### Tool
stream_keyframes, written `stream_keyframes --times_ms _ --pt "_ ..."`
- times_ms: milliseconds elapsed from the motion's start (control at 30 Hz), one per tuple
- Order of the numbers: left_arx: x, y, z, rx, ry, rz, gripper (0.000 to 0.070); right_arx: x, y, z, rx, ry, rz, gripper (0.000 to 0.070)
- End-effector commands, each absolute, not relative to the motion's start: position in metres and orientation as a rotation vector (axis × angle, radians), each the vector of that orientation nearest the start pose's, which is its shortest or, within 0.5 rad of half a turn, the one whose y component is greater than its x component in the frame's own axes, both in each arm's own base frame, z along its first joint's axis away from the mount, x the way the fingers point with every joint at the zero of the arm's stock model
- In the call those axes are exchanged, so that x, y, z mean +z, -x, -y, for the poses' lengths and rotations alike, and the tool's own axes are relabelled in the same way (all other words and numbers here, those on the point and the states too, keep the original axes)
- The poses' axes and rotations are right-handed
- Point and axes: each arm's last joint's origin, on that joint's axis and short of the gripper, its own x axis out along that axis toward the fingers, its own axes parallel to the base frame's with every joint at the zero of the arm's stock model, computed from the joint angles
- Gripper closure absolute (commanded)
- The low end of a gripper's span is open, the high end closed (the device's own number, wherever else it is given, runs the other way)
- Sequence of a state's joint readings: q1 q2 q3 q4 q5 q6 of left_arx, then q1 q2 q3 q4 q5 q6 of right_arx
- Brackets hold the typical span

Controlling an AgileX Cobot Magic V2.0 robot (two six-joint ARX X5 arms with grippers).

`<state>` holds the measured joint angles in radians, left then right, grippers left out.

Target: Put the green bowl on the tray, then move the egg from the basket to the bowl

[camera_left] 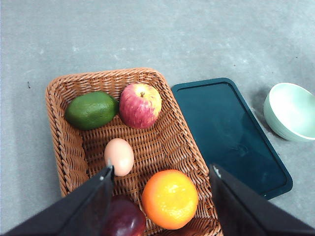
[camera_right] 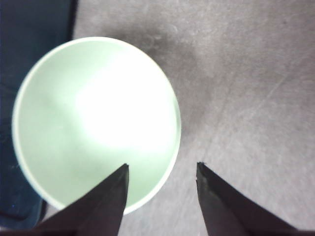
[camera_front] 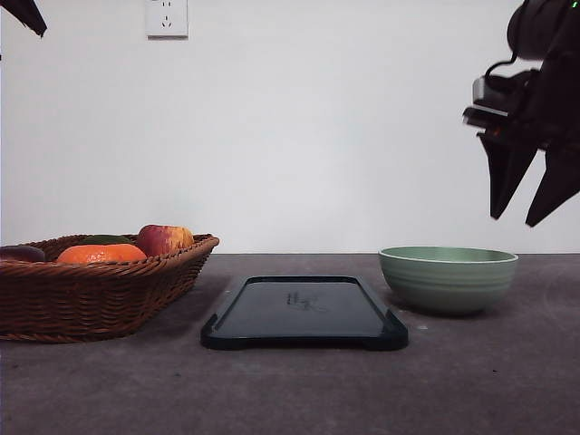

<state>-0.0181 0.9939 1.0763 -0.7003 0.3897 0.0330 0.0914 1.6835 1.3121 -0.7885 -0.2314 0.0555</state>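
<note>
While nothing is yet done, listed: table point(camera_front: 299, 390); basket point(camera_front: 100, 290), egg point(camera_left: 119, 156) inside; bare tray point(camera_front: 304, 313); green bowl point(camera_front: 448, 278) beside it; right pincer point(camera_front: 530, 204) above, spread, empty; left pincer point(camera_left: 160, 174) likewise

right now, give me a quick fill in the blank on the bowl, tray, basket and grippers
1. The green bowl stands on the ____, not on the tray.
2. The egg lies in the ____.
3. The right gripper hangs above the ____ with jaws apart.
4. The left gripper is ____ and holds nothing.

Missing words: table; basket; bowl; open
</note>
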Motion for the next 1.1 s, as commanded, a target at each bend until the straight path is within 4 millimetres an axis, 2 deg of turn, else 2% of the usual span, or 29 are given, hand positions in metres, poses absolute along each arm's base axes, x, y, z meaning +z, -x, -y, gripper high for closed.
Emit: stream_keyframes --times_ms 0,200,267,367,500,667,800,933,1067 --pt "0.358 -0.194 0.015 -0.413 0.074 -0.573 0.031 0.24 -0.345 -0.039 0.258 -0.118 -1.169 0.043" --pt "0.358 -0.194 0.015 -0.413 0.073 -0.569 0.031 0.222 -0.355 -0.04 0.256 -0.119 -1.193 0.0446" --pt "0.358 -0.194 0.015 -0.413 0.073 -0.567 0.031 0.216 -0.358 -0.04 0.255 -0.12 -1.206 0.051" --pt "0.358 -0.194 0.015 -0.413 0.073 -0.567 0.031 0.209 -0.36 -0.04 0.254 -0.12 -1.228 0.0698" --pt "0.358 -0.194 0.015 -0.413 0.073 -0.567 0.031 0.21 -0.361 -0.04 0.254 -0.121 -1.223 0.07" --pt "0.358 -0.194 0.015 -0.413 0.073 -0.567 0.031 0.224 -0.361 -0.04 0.252 -0.126 -1.254 0.07" --pt "0.358 -0.194 0.015 -0.413 0.073 -0.567 0.031 0.246 -0.36 -0.045 0.282 -0.136 -1.291 0.07" --pt "0.358 -0.194 0.015 -0.413 0.073 -0.568 0.031 0.267 -0.36 -0.061 0.327 -0.112 -1.279 0.07" --pt "0.358 -0.194 0.015 -0.413 0.073 -0.568 0.031 0.286 -0.363 -0.088 0.392 -0.072 -1.213 0.07"
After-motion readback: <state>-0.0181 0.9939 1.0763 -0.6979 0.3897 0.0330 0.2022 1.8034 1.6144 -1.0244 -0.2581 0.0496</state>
